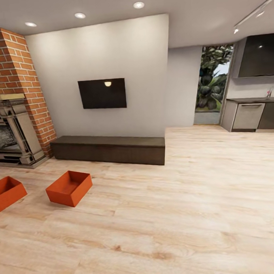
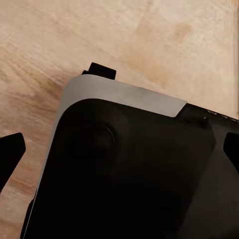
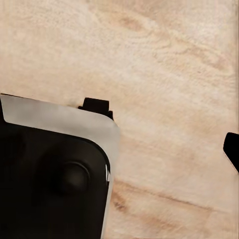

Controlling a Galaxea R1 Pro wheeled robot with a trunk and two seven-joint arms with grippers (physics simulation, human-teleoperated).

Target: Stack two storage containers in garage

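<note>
I judge this to be the very start: I am in the living room, neither bin is picked up, and the approach is what I have in hand.

Going left to right in the head view, the first shallow orange-red open-top storage bin (image 1: 6, 193) sits on the light wood-plank floor (image 1: 178, 215) at about nine o'clock, cut by the frame edge, in front of the red-brick fireplace with its carved stone surround (image 1: 15, 132). The second orange-red bin (image 1: 69, 187) lies just beside it, apart from it, at about ten o'clock, near the long dark low cabinet (image 1: 109, 149) under the black wall screen (image 1: 102, 93).

Both wrist views look down on plank floor past the robot's dark, grey-edged base (image 2: 129, 169). Dark tips show at the edges of those pictures, but I cannot tell whether the left hand or the right hand is open or closed. Both bins look well apart from either hand.

Next I would need to turn toward ten o'clock, drive closer, and lower the trunk before any reach.
</note>
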